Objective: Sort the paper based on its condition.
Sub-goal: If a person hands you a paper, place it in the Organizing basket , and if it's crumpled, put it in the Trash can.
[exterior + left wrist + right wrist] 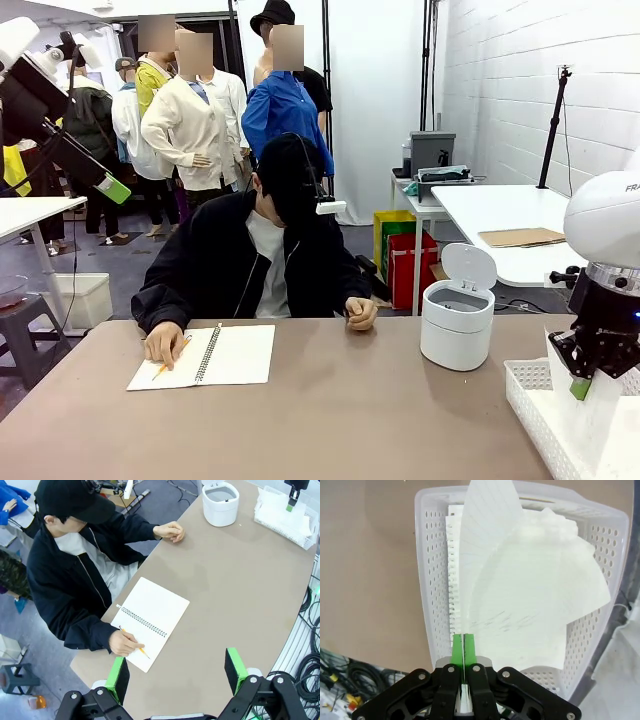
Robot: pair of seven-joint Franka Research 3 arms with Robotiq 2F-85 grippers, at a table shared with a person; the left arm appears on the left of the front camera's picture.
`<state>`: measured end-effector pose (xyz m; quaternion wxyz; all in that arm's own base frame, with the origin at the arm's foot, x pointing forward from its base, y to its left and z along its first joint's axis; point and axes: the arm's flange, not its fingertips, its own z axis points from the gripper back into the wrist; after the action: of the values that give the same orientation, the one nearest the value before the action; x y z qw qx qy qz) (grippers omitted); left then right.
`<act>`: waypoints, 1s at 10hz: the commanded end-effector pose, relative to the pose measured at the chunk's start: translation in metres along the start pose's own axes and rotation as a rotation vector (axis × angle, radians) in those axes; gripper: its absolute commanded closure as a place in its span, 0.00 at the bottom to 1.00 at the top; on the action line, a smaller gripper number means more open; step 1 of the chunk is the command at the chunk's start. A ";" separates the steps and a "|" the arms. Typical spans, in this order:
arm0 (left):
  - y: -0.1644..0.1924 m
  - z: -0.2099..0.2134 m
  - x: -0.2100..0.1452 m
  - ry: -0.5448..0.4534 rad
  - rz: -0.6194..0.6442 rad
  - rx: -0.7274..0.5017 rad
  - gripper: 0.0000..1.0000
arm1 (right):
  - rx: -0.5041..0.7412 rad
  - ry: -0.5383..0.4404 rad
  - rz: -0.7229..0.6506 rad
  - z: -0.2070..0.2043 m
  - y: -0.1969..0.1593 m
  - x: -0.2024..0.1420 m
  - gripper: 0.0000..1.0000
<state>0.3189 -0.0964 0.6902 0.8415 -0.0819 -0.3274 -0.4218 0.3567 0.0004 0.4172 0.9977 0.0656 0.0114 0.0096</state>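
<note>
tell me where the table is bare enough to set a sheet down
Bare: the wide middle of the table, between the notebook and the bin, and the near strip. Crowded: the right corner, where the right gripper pinches a sheet over the basket.

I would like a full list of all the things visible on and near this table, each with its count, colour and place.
table: one, grey-brown, between robot and person.
notebook: one, white, spiral-bound, open, far left side, before the person.
pencil: one, yellow, in the writing hand, over the notebook.
bin: one, white, lid up, far right side.
basket: one, white, perforated, near right corner.
paper: several sheets, white, ruled, in the basket.
bent sheet: one, white, rising from the right gripper.
cardboard sheet: one, brown, on the white table behind.
writing hand: one, on the notebook.
fist: one, at the table's far edge.
left gripper: black, green pads, open, high above the table.
right gripper: black, green pads, shut on the bent sheet, above the basket.
</note>
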 end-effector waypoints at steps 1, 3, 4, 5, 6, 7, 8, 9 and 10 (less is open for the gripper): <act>0.000 0.001 0.000 -0.003 0.001 -0.001 0.00 | 0.003 -0.013 0.010 0.000 0.005 0.002 1.00; 0.000 0.001 0.000 -0.003 0.001 -0.001 0.00 | 0.003 -0.013 0.010 0.000 0.005 0.002 1.00; 0.000 0.001 0.000 -0.003 0.001 -0.001 0.00 | -0.001 -0.002 0.005 0.000 0.002 0.000 0.91; 0.000 0.001 0.000 -0.003 0.001 -0.001 0.00 | -0.007 0.023 0.024 0.003 0.001 0.000 0.73; 0.000 0.001 0.000 -0.003 0.001 -0.001 0.00 | -0.018 0.041 0.051 0.008 0.000 -0.002 0.54; 0.000 0.001 0.000 -0.003 0.001 -0.001 0.00 | -0.034 0.053 0.070 0.011 -0.001 -0.004 0.35; 0.000 0.001 0.000 -0.003 0.001 -0.001 0.00 | -0.060 0.071 0.098 0.013 -0.002 -0.007 0.16; 0.000 0.001 0.000 -0.003 0.001 -0.001 0.00 | -0.094 0.107 0.117 0.016 -0.005 -0.011 0.00; 0.000 0.001 0.000 -0.003 0.001 -0.001 0.00 | -0.143 0.155 0.134 0.019 -0.011 -0.016 0.00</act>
<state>0.3190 -0.0963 0.6902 0.8415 -0.0819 -0.3274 -0.4218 0.3444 -0.0045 0.4263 0.9960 0.0194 0.0629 0.0609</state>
